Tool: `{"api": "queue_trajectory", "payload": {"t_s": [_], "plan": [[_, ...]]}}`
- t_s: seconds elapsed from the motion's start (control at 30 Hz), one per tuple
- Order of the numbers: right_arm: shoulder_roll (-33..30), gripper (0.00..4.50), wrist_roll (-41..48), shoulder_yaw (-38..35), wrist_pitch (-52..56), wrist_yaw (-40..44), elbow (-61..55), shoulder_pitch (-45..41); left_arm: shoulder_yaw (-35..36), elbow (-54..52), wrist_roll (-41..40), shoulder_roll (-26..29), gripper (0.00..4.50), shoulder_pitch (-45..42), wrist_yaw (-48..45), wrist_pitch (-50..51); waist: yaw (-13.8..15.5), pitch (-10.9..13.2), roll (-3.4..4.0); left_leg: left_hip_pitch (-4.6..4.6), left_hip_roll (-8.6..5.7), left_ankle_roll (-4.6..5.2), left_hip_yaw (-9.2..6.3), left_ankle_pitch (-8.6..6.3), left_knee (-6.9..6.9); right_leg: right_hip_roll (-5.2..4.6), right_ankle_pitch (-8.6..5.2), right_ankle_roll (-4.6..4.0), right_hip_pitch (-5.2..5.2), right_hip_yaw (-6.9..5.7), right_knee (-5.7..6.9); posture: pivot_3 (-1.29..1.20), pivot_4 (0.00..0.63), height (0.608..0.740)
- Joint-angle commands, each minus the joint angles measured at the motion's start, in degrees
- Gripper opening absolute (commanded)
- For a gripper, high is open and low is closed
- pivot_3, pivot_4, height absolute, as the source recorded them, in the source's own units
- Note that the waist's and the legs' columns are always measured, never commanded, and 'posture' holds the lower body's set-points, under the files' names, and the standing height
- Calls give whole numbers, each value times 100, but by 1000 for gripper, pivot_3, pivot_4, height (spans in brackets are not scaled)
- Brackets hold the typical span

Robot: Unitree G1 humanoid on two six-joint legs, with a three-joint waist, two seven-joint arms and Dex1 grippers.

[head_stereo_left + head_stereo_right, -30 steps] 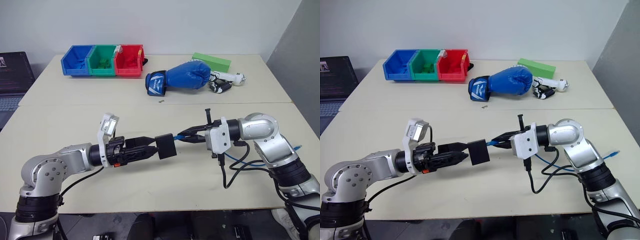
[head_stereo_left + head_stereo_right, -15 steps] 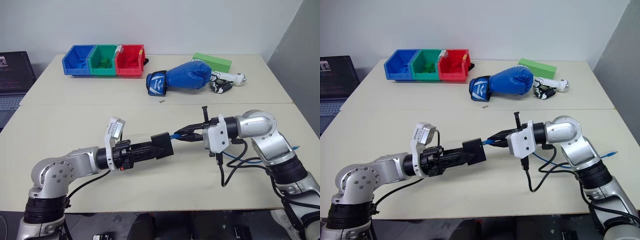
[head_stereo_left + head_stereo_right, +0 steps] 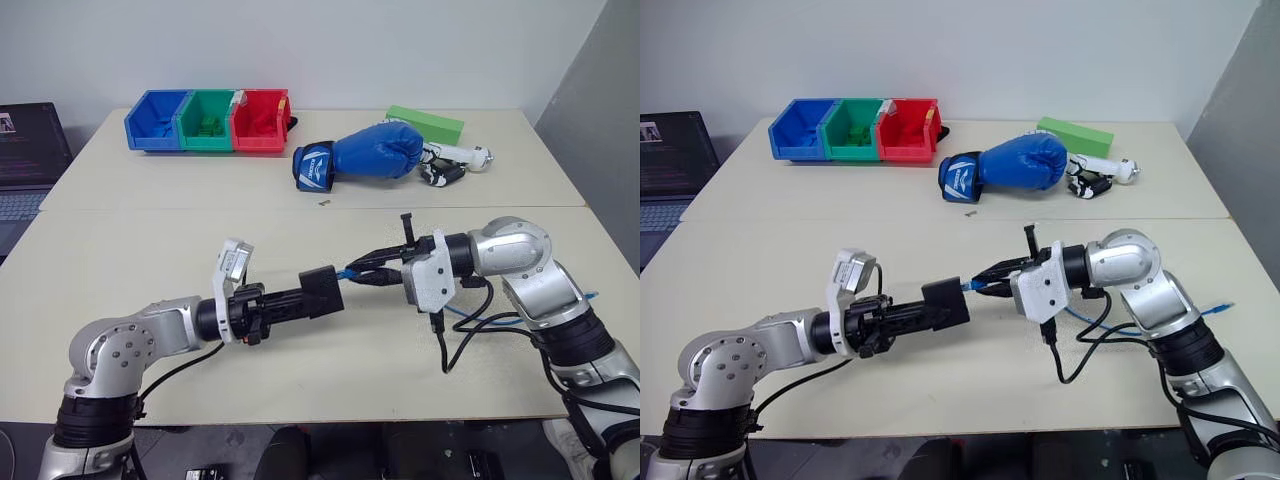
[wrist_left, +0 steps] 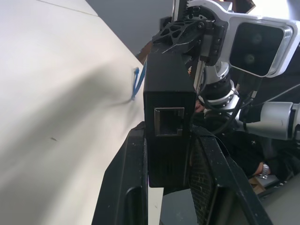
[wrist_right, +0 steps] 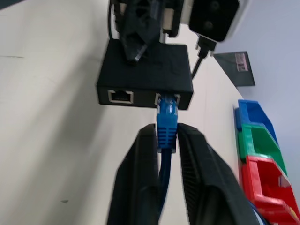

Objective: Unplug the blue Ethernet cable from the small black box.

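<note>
Held above the beige table, the small black box is clamped between the left gripper fingers, which hide its sides. The blue Ethernet cable plug still sits in one port, pinched by the right gripper; its slack is visible beside the right arm. Colored bins and a boxing glove stand near the white wall.

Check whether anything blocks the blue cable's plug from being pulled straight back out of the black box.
Nothing visible does. The left gripper clamps the small black box by its sides, leaving the port face clear. The right gripper has the blue Ethernet cable between its fingers just behind the plug, and only bare table lies beneath.
</note>
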Motion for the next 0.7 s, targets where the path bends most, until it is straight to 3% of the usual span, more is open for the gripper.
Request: {"api": "queue_trajectory", "payload": {"t_s": [0.03,0.17,0.3,0.47,0.7], "plan": [[-297,1674,668,-140,719,399,-605,59,0,-55,262,237,775,-70,-348,-293,5,0,0,-2,0,0,-2,0,1,0,0,0,0,0,0,0,150,740],[-720,2653,2111,-460,3239,340,-1292,296,-243,-86,712,424,775,-129,-823,-698,13,0,0,-2,0,0,-8,0,1,-2,0,0,5,2,-6,0,150,740],[-478,3436,3738,-928,5575,-572,-1539,364,-528,-118,1180,614,775,-159,-1368,-1176,14,0,0,-4,2,1,-13,0,0,-9,0,-1,7,6,-9,0,150,740],[80,3473,4875,-1352,6985,-1522,-1470,401,-680,-140,1441,675,775,-175,-1740,-1512,-8,1,2,-2,2,3,-10,0,-13,-3,0,-3,1,4,-10,0,150,740],[506,3473,5350,-1514,7706,-2042,-1338,560,-657,-62,1535,601,775,-230,-1889,-1654,5,1,1,-15,-5,5,-8,-1,-14,0,0,-2,-2,0,-23,0,150,740]]}}
